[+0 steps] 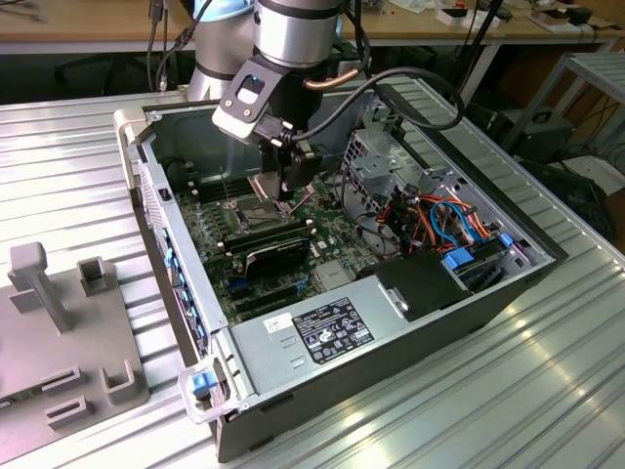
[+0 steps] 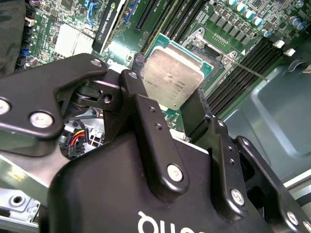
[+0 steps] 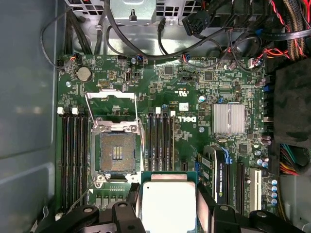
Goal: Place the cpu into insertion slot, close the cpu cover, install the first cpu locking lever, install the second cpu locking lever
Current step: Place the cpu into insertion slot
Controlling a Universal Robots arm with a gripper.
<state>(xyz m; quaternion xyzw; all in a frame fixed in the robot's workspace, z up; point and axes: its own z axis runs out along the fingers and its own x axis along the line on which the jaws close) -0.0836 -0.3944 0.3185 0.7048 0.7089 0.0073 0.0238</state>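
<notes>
The cpu is clamped flat in the hand, one black finger on each side, metal top up; it hangs over the green motherboard just beside the insertion slot, not in it; the slot lies bare, contact field showing; the cpu cover stands swung open on its hinge, clear of the slot; in the exterior view the arm reaches down into the open computer case, which lies on the ribbed metal table.
</notes>
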